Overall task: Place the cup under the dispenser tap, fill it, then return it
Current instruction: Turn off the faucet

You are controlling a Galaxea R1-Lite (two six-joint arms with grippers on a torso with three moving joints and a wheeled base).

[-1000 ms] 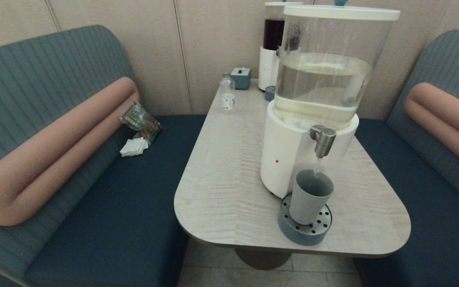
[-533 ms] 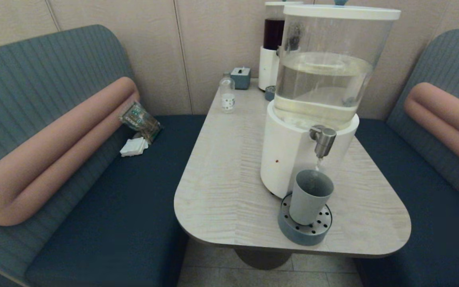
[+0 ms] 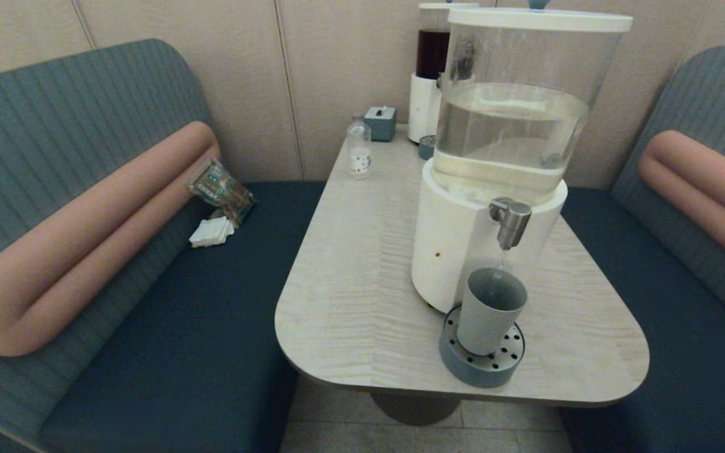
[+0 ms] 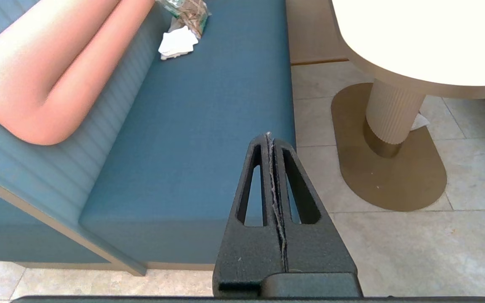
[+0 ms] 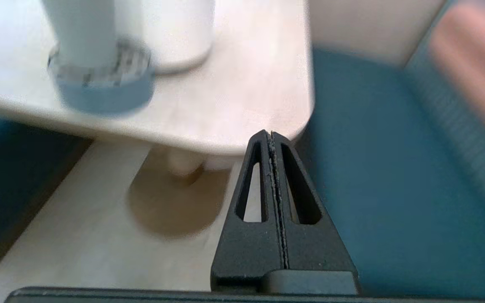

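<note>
Nothing on the table has shifted since a second ago: the cup (image 3: 490,309) stands upright in the same spot on the round grey-blue tray (image 3: 481,365), and a thin stream of water falls from the dispenser tap (image 3: 511,221) into its open mouth as it did before. That tray, with its perforated steel top, sits near the front edge of the table (image 3: 350,264), touching or just in front of the white base of the big dispenser (image 3: 501,145), whose clear tank is roughly half full of clear liquid. Farther back along the table stand a small clear bottle (image 3: 359,148) with a white label, a blue-grey tissue box (image 3: 380,123) and the narrower dispenser (image 3: 430,69) with dark liquid. On the bench seat to the robot's left lie a crumpled packet (image 3: 221,190) and a white napkin (image 3: 211,232), beside the pink bolster (image 3: 85,242). Neither arm shows in the head view. The left gripper (image 4: 271,141) hangs low beside the table over the front edge of the blue seat and the tiled floor, its fingers pressed together on nothing. The right gripper (image 5: 270,138) is held below the table's edge on the other side, near the blue seat there, jaws likewise closed and empty, with the tray and the cup's lower part visible above it on the tabletop.
</note>
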